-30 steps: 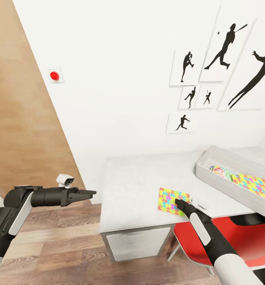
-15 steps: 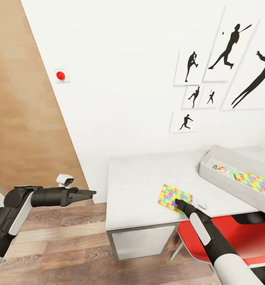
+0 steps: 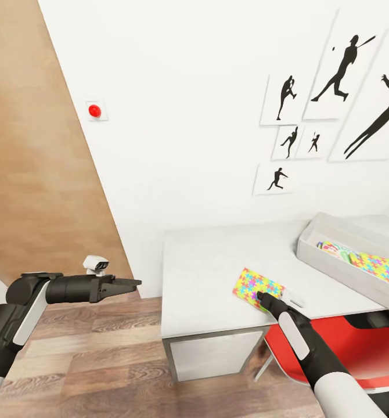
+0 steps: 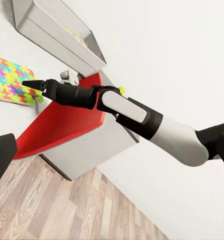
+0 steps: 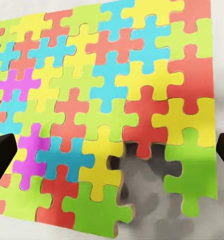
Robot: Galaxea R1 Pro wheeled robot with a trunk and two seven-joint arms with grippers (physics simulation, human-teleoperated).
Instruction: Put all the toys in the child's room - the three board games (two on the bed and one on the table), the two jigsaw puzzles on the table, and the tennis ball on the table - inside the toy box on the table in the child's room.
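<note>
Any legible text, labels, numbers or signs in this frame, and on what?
None legible.
Multicoloured jigsaw puzzle board on the light grey table: pattern only, no print.
Black sports-silhouette wall pictures: figures only.
Cartoon cover inside the light grey toy box: too small to read.
Red round wall button: unmarked.

Two jigsaw puzzles, one toy box, six wall pictures, one red chair

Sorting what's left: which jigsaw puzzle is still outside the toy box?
The jigsaw puzzle lying flat on the table at the right gripper; the other puzzle lies inside the toy box.
</note>
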